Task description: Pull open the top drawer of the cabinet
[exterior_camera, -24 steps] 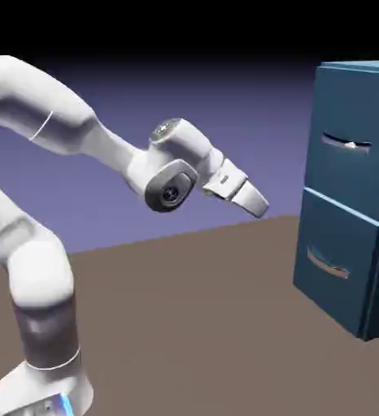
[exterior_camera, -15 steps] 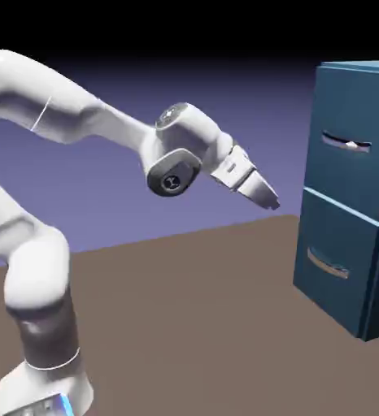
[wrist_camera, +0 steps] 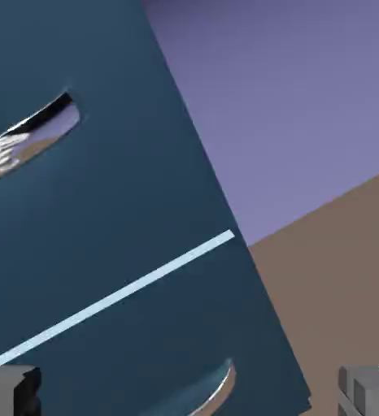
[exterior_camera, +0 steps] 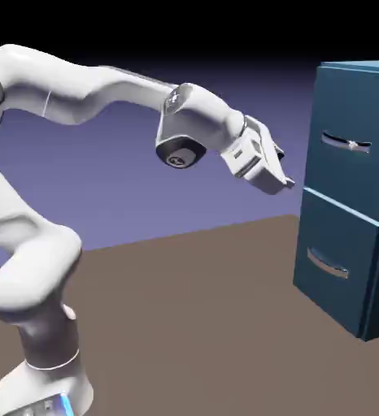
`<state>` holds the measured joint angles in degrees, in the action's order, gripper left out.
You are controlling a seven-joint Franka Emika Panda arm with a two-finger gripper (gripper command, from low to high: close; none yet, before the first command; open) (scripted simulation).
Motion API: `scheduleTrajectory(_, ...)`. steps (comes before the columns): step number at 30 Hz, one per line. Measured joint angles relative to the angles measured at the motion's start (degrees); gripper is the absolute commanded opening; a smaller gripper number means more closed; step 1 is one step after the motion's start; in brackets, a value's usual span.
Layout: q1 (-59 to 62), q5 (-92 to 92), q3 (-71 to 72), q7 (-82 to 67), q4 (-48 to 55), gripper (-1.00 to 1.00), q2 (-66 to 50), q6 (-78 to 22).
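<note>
A flat brown table surface (exterior_camera: 201,325) is seen spreading across the lower part of the exterior view. The tall dark teal-blue rectangular cabinet (exterior_camera: 351,244) is borne at its right, and the white robot base (exterior_camera: 42,390) at its lower left.

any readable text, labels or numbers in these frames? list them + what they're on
None. The cabinet, the top drawer and the lower drawer have plain blue fronts with bare silver handles. The arm and the hand carry no legible markings in either view.
</note>
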<state>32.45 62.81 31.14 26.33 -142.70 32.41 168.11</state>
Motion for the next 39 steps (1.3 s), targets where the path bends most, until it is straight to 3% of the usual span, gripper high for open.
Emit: scheduleTrajectory(39,51.27,97.18,48.18,-24.95,28.31,0.00,-0.39,-9.13)
